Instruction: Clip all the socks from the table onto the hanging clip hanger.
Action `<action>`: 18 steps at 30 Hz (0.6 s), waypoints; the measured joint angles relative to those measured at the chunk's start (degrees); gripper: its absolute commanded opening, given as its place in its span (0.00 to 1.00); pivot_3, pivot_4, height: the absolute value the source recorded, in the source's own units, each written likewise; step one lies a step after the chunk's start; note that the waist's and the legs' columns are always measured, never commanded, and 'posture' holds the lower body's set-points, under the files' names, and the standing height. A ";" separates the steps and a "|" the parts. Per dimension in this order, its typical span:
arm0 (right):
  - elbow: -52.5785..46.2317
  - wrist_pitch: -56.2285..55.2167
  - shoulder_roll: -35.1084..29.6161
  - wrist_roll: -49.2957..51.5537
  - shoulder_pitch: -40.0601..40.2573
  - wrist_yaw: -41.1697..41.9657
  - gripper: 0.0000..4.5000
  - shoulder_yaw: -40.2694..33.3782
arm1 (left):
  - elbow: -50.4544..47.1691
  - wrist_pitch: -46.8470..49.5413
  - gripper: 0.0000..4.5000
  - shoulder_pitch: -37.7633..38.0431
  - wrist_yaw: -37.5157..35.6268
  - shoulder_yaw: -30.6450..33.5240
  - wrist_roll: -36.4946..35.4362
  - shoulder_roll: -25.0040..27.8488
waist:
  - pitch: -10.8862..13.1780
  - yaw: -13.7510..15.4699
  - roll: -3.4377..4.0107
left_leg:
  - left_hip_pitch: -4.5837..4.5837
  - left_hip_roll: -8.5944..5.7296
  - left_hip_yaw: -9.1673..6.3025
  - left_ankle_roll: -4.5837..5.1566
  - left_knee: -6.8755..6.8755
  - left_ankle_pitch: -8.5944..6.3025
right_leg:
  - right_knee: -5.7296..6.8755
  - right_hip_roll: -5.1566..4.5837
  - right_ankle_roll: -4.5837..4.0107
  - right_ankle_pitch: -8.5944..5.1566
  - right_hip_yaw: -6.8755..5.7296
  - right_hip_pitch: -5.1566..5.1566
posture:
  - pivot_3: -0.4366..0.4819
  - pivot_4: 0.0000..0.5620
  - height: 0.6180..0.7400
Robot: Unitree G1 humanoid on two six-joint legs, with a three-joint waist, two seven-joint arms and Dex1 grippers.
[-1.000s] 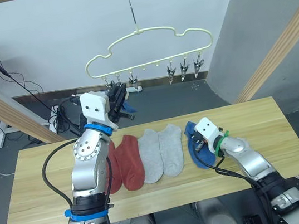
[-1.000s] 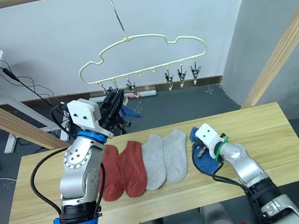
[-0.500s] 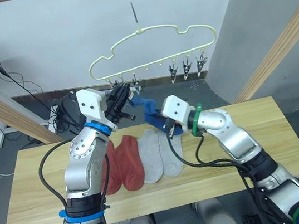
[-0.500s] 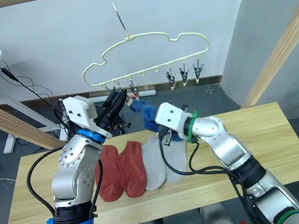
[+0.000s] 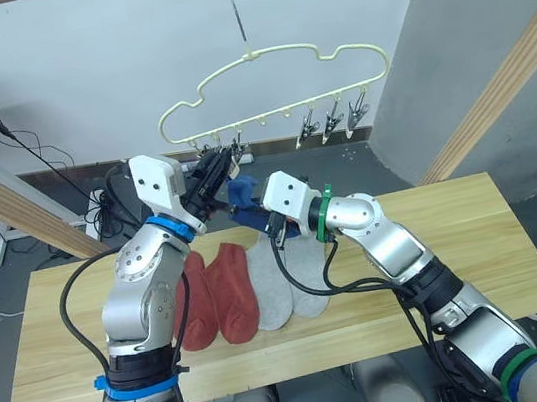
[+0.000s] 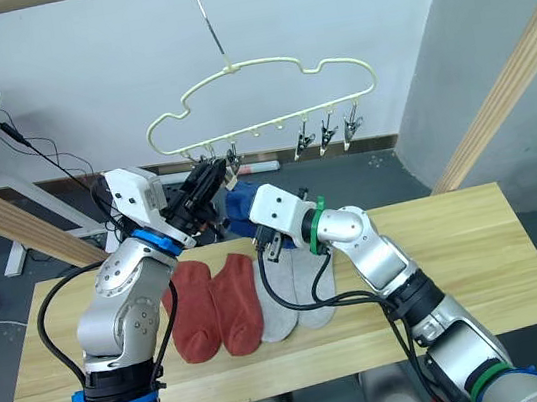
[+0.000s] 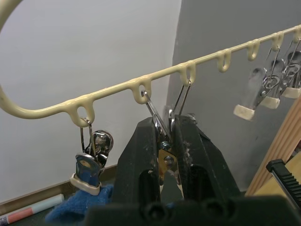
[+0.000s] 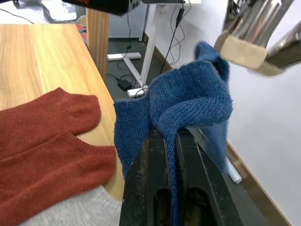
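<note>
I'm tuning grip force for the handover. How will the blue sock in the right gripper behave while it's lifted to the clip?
The blue sock folds and droops over the right gripper, so it is probably floppy. Its knit looks grippy, so slipping seems unlikely. It likely weighs little, since it hangs from one pinch.

Two silver-grey metal arms with rounded joints. The left arm has blue rings, a white wrist block and looping black cables. The right arm has green rings and a white wrist block. Each hand has two black fingers.
</note>
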 measured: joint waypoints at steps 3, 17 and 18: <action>0.00 -1.02 0.99 0.00 0.60 -0.38 0.00 -0.03 | 0.00 1.06 0.04 -0.45 -0.08 0.56 -0.91 0.63 | 0.00 -0.01 0.00 | 0.00 0.00 0.00 0.00 -0.01 0.00 | -0.01 0.00 0.00 0.00 0.00 0.00 | 0.23 0.53 1.00; 2.47 -3.51 3.90 0.06 -0.25 -3.24 0.00 -2.21 | -0.28 2.52 0.04 -0.81 -0.12 0.60 -1.75 0.96 | 0.00 -0.03 0.00 | 0.00 0.01 0.00 0.00 -0.01 0.00 | 0.00 0.00 -0.01 0.00 0.00 -0.01 | 0.23 0.53 1.00; 2.49 -3.51 3.98 0.06 -0.29 -3.46 0.00 -2.41 | -0.28 2.52 0.04 -0.81 -0.13 0.61 -1.75 0.96 | 0.00 -0.03 0.00 | 0.00 0.01 0.00 0.00 -0.01 0.00 | -0.01 0.00 0.00 0.00 0.00 -0.01 | 0.23 0.53 1.00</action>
